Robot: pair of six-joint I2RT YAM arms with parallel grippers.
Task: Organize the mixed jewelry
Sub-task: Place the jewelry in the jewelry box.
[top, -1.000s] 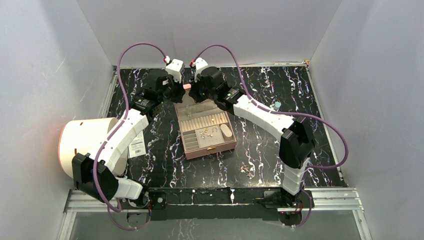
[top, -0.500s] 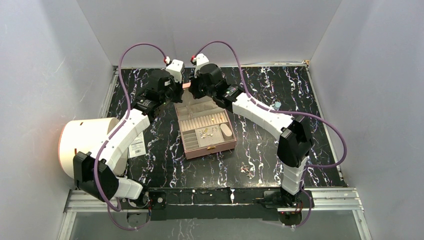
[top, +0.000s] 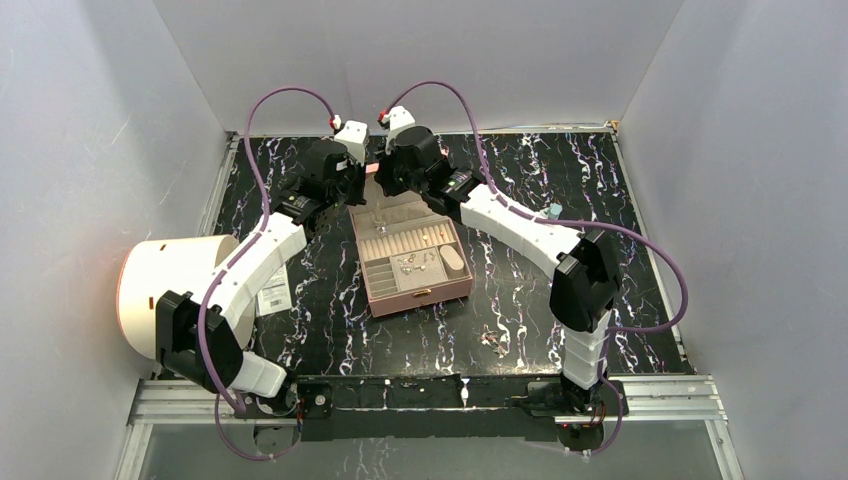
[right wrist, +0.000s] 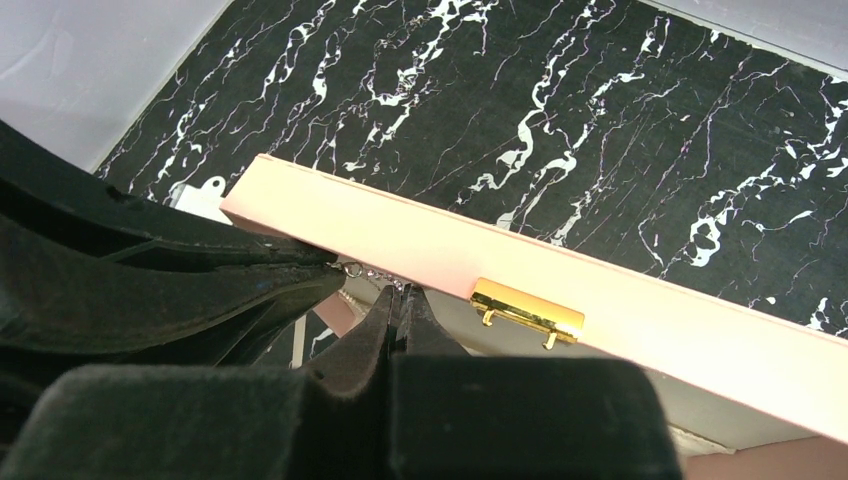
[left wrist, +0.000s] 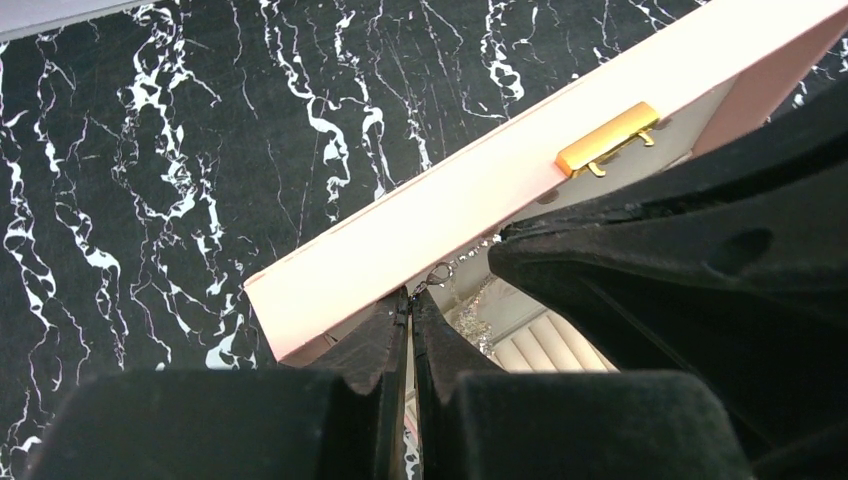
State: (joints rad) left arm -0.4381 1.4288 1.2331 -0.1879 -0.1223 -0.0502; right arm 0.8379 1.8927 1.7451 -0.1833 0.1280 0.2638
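From above: both arms stretched to the far end of the open pink box [top: 418, 292], left gripper [top: 357, 177] and right gripper [top: 388, 176] almost nose to nose over its far edge. Too small here to make out anything held. Sorted jewelry [top: 410, 264] already in the middle compartments of the box. A small loose cluster [top: 493, 340] on the table [top: 560, 170] toward the near right corner, well apart from the box. Paper tag [top: 272, 292] near the left edge, beside a big white drum [top: 170, 275].

From the left wrist: left gripper squeezed fully shut, pinching one end of a thin silvery chain [left wrist: 440, 272], with a little ring just beyond the tips. Raised lid [left wrist: 400, 225] right behind, gold clasp [left wrist: 607, 140] on its edge.

From the right wrist: right gripper likewise closed tight, nipping the other end of the same chain. Strung short and slightly slack across to the left gripper, just in front of the lid edge.

Judging by this: mid-step on one chain, held at both ends above the box, probably being joined end to end by the lid. Next calls for working both ends together up by the raised lid, keeping clear of the lid edge and clasp, then releasing one end at a time. After that, the loose cluster near the right corner.
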